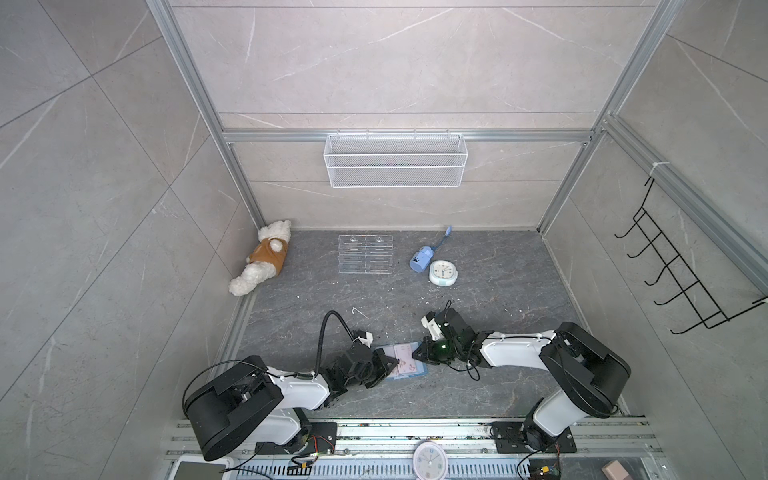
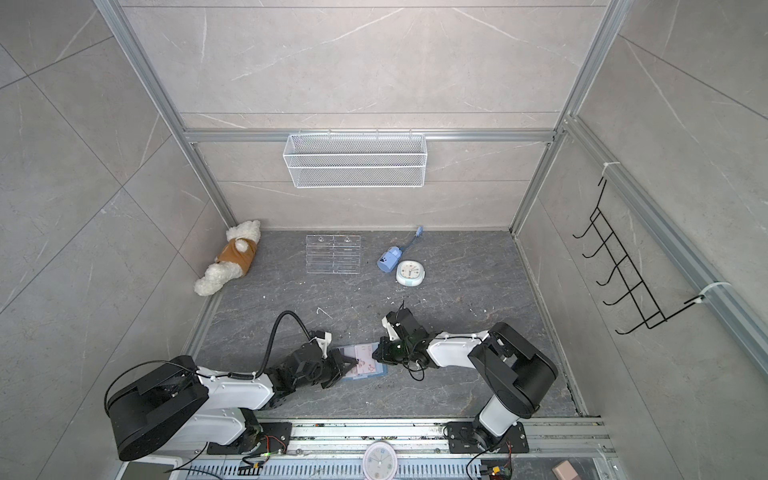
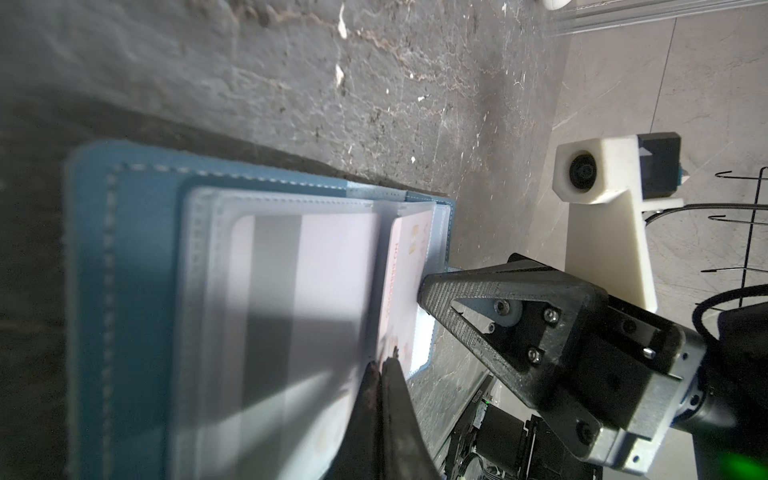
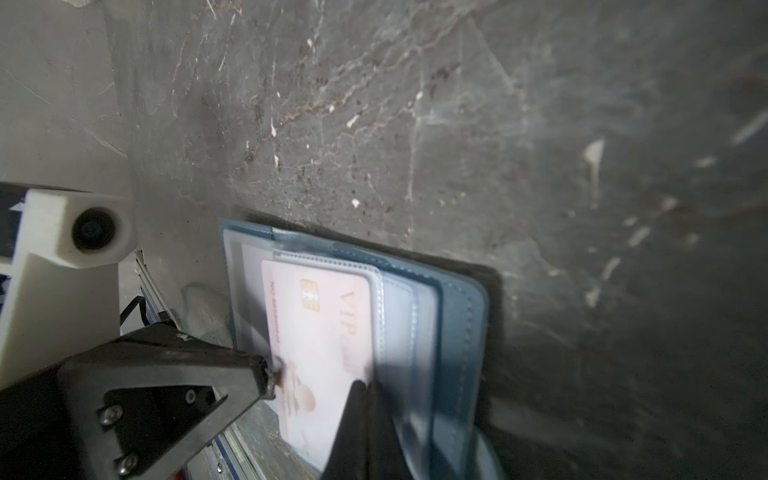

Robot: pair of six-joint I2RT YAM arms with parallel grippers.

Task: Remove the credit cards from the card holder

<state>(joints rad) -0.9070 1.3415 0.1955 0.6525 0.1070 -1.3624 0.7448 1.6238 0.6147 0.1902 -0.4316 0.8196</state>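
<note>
Left wrist view: the card holder (image 3: 124, 249) is seen lying open and flat on the desk (image 3: 291, 83), blue cover underneath, clear sleeves (image 3: 199, 257) fanned on top. Two credit cards (image 3: 316, 257) are housed in those sleeves: a striped card (image 3: 274, 291), back up, toward the left, and a chip card (image 4: 320, 332), face up and marked "VIP", toward the right. Neither is judged to be out yet.

The left gripper (image 3: 381, 365) is placed at the holder's left side, its jaws drawn almost together at the thin edge where the two sleeves meet, beside the floral marks. Whether a card, a sleeve or nothing is caught there cannot be told. The right gripper (image 4: 362, 384) is placed on the right side with its jaws together, the tip resting on the chip card's sleeve. This is judged to be a hold-down, so that the floppy holder is kept from sliding or folding while a card is worked loose from the other side.

In both top views the holder is found at the middle of the desk's near side, between the two grippers. A wire basket (image 1: 395, 170) is hung on the far wall and a clear rack (image 1: 365, 253) is laid on the far part of the desk; nothing is seen inside either.
</note>
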